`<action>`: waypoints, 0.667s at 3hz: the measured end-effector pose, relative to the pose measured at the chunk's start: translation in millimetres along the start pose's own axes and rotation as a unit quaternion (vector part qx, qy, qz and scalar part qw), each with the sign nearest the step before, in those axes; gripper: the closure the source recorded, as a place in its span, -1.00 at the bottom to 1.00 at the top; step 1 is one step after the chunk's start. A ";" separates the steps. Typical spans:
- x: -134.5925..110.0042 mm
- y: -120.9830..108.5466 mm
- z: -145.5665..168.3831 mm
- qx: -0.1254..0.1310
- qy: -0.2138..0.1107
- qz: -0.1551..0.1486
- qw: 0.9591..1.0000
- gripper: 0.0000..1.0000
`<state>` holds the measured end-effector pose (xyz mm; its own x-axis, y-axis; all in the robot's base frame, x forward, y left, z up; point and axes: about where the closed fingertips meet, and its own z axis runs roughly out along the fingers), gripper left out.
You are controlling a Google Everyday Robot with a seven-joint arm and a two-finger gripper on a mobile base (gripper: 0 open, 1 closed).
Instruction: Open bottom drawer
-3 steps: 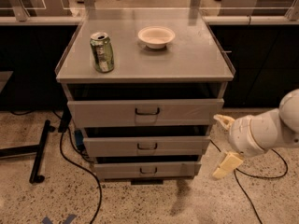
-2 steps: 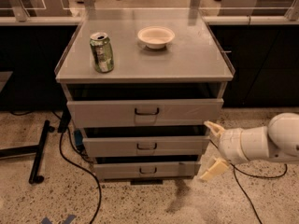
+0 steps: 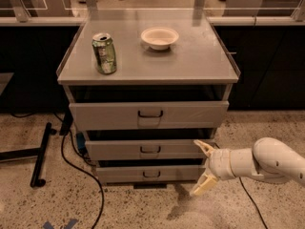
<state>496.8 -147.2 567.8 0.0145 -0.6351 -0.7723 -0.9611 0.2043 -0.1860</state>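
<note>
Claw (image 3: 204,166) hung wide open just right of btm drawer (image 3: 119,174), level w/ it, not touching. Drawer lowest in stack, not yet pulled. Approach step, I'd say. Next: shift left to loop handle (image 3: 151,174), grip, pull.

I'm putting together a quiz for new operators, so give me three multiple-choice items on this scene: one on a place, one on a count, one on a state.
1. Where is the gripper?
A) high, at the picture's top left
B) low, by the right end of the bottom drawer
C) out of view

2. How many drawer fronts does the cabinet show?
A) two
B) three
C) four

3. How do the gripper's fingers stand?
A) shut on the bottom drawer's handle
B) shut on nothing
C) spread open, holding nothing

Answers:
1 B: it sits near the floor at the cabinet's right.
2 B: three handled fronts are stacked.
3 C: both fingers stand apart, right of the handle.
</note>
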 end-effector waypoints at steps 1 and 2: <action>0.2 0.0 0.0 0.000 0.000 0.000 1.000 -1.00; 12.5 -3.3 2.7 -0.002 0.009 0.019 1.000 -1.00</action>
<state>500.9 -153.7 557.1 -0.0265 -0.6402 -0.7677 -0.9619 0.2255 -0.1548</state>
